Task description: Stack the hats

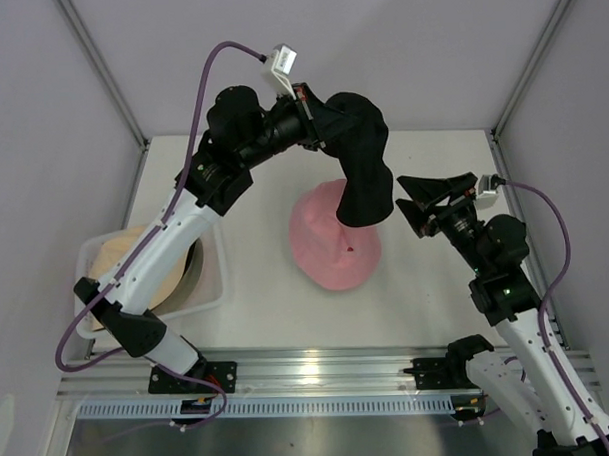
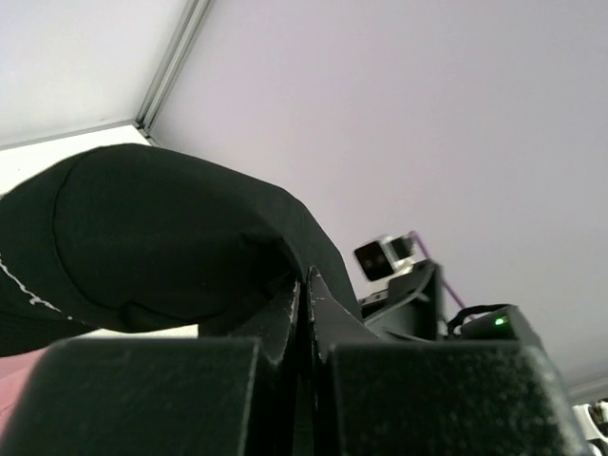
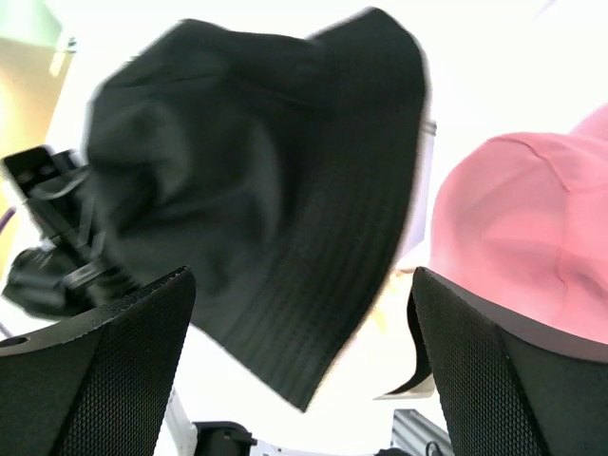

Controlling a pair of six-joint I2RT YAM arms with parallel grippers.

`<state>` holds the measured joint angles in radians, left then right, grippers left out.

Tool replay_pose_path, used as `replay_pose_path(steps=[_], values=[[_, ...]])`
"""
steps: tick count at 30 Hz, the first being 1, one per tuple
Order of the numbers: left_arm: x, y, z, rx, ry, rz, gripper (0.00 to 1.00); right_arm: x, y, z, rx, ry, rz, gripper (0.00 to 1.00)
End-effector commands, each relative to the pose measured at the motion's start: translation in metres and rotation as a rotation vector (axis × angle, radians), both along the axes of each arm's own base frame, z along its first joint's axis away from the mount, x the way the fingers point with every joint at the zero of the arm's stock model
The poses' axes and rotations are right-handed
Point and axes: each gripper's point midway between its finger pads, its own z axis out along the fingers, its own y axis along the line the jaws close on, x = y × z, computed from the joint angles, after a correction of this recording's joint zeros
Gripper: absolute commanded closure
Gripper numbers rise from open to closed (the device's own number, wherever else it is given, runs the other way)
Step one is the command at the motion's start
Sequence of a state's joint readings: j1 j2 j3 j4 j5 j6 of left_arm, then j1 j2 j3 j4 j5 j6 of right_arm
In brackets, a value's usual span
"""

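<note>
A black hat (image 1: 365, 171) hangs in the air over the middle of the table, pinched at its upper edge by my left gripper (image 1: 329, 122), which is shut on it. In the left wrist view the jaws meet on the black hat's (image 2: 161, 237) fabric at the left gripper (image 2: 306, 285). Under it, a pink hat (image 1: 330, 245) lies flat on the table. A beige hat (image 1: 126, 262) rests in the white basket (image 1: 222, 281). My right gripper (image 1: 410, 202) is open just right of the hanging hat, holding nothing. The right wrist view has the black hat (image 3: 256, 171) in front of the right gripper (image 3: 299, 285) and the pink hat (image 3: 522, 228) behind.
The white basket stands at the table's left edge, partly under my left arm (image 1: 175, 233). Grey walls and metal frame posts (image 1: 104, 75) enclose the back and sides. A metal rail (image 1: 320, 373) runs along the near edge.
</note>
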<state>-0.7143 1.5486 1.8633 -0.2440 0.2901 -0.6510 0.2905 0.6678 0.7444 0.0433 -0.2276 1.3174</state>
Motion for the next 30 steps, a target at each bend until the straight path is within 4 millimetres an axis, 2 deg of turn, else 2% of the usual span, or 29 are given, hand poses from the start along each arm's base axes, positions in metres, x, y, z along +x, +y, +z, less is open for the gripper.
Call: replay_pose_path(steps=[1, 8, 11, 14, 15, 17, 18, 23, 25, 27, 28, 30], values=[[-0.01, 0.009, 0.038, -0.115, -0.042, 0.017, 0.99, 0.008, 0.005, 0.007, 0.082, 0.007, -0.006, 0.0], [-0.012, 0.013, 0.034, -0.121, -0.028, 0.027, 0.99, 0.015, 0.013, 0.014, 0.067, -0.012, -0.004, 0.03], [-0.013, 0.013, 0.026, -0.105, -0.02, 0.023, 0.99, 0.017, 0.012, 0.017, 0.073, -0.036, -0.016, 0.17], [-0.011, 0.017, 0.018, -0.076, -0.022, 0.05, 0.99, 0.015, 0.007, 0.028, 0.052, -0.092, -0.042, 0.52], [-0.01, 0.018, 0.011, -0.061, -0.016, 0.059, 0.99, 0.014, 0.003, 0.036, 0.046, -0.113, -0.062, 0.77], [-0.009, 0.023, 0.009, -0.036, -0.038, 0.08, 0.99, 0.014, 0.0, 0.037, -0.018, -0.135, -0.089, 0.97], [-0.009, 0.025, 0.006, -0.015, -0.036, 0.085, 0.99, 0.013, -0.001, 0.039, -0.035, -0.145, -0.096, 1.0], [-0.017, 0.023, -0.002, 0.025, -0.045, 0.045, 0.99, 0.015, 0.004, 0.049, -0.084, -0.217, -0.079, 1.0], [-0.02, 0.028, 0.0, 0.042, -0.059, 0.049, 0.88, 0.014, 0.009, 0.06, -0.096, -0.287, -0.061, 1.0], [-0.017, 0.038, -0.004, 0.075, -0.054, 0.104, 0.73, 0.016, 0.023, 0.07, -0.135, -0.346, 0.003, 1.0], [-0.021, 0.049, 0.002, 0.083, -0.084, 0.132, 0.54, 0.014, 0.031, 0.078, -0.143, -0.377, 0.036, 1.0], [-0.017, 0.069, 0.001, 0.114, -0.091, 0.223, 0.41, 0.014, 0.052, 0.097, -0.179, -0.432, 0.112, 1.0]])
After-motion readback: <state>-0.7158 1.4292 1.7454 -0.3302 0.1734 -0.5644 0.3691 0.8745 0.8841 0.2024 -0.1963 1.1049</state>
